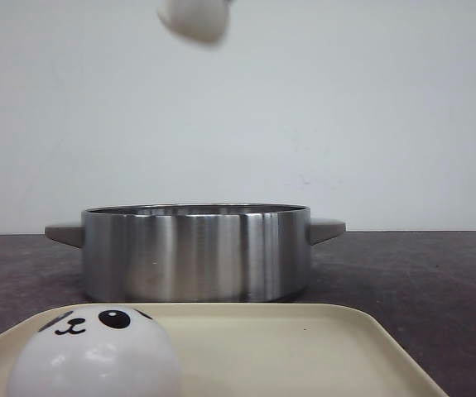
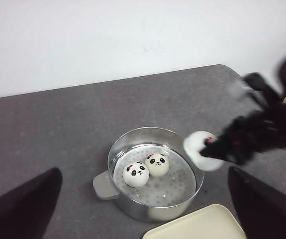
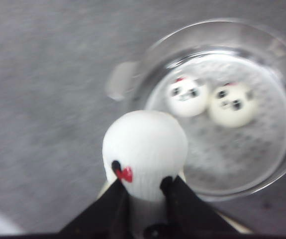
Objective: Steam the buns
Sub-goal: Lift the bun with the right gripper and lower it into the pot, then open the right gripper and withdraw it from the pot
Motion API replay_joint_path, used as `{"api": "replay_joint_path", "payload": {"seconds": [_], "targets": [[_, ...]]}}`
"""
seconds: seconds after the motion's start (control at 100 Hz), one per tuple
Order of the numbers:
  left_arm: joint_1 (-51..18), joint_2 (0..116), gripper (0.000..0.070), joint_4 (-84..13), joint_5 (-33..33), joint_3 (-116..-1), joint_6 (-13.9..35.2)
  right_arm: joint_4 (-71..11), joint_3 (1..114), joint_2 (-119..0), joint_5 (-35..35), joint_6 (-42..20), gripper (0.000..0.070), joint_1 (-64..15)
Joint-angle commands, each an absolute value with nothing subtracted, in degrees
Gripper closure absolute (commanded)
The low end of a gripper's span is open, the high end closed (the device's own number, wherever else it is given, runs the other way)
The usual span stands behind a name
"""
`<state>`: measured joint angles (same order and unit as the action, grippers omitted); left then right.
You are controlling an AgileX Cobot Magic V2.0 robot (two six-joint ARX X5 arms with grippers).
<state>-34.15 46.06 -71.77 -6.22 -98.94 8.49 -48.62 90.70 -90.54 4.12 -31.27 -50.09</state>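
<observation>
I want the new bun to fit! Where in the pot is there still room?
The two buns sit touching on one side of the pot, toward its handle. The holed floor on the other side is bare. The right claw holds the third bun above the rim.

A steel pot with two grey side handles stands on the dark grey tabletop. Inside it lies a perforated steamer plate. Just in front of the pot, close to the camera, is a cream-coloured tray. Behind everything rises a plain white wall.
</observation>
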Motion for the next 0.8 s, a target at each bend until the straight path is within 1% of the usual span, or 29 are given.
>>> {"api": "replay_joint_path", "payload": {"seconds": [0.0,0.1,0.22,0.38,0.61,0.64,0.67,0.7,0.75,0.79], "targets": [[-34.5,46.5,0.0,-71.1,-6.5,-99.7,8.0,-48.8,91.6,-95.2,2.5,-27.9,0.07,-48.0],[-34.5,46.5,0.0,-71.2,-6.5,-99.5,8.0,-49.0,91.6,-100.3,0.6,-27.2,0.07,-44.4],[-34.5,46.5,0.0,-71.2,-6.5,-99.0,8.0,-49.5,91.6,-105.7,-2.0,-26.3,0.07,-41.8],[-34.5,46.5,0.0,-71.5,-6.5,-97.6,8.0,-49.8,91.6,-110.8,-4.8,-26.1,0.07,-40.8],[-34.5,46.5,0.0,-71.9,-6.6,-96.4,8.0,-49.8,91.6,-114.0,-4.7,-26.1,0.0693,-40.8],[-34.5,46.5,0.0,-71.9,-6.7,-96.3,8.0,-49.7,91.6,-114.3,-4.5,-26.1,0.0668,-40.8],[-34.5,46.5,0.0,-71.9,-6.8,-96.3,8.0,-49.8,91.6,-114.5,-4.5,-26.2,0.0612,-40.8],[-34.5,46.5,0.0,-71.9,-7.1,-96.2,8.0,-49.8,91.6,-114.6,-4.5,-26.2,0.0526,-40.8],[-34.5,46.5,0.0,-71.9,-7.6,-96.2,8.0,-49.8,91.6,-114.6,-4.5,-26.2,0.0361,-40.7],[-34.5,46.5,0.0,-71.8,-7.8,-96.2,8.0,-49.8,91.6,-114.6,-4.5,-26.2,0.0262,-40.7]]}}
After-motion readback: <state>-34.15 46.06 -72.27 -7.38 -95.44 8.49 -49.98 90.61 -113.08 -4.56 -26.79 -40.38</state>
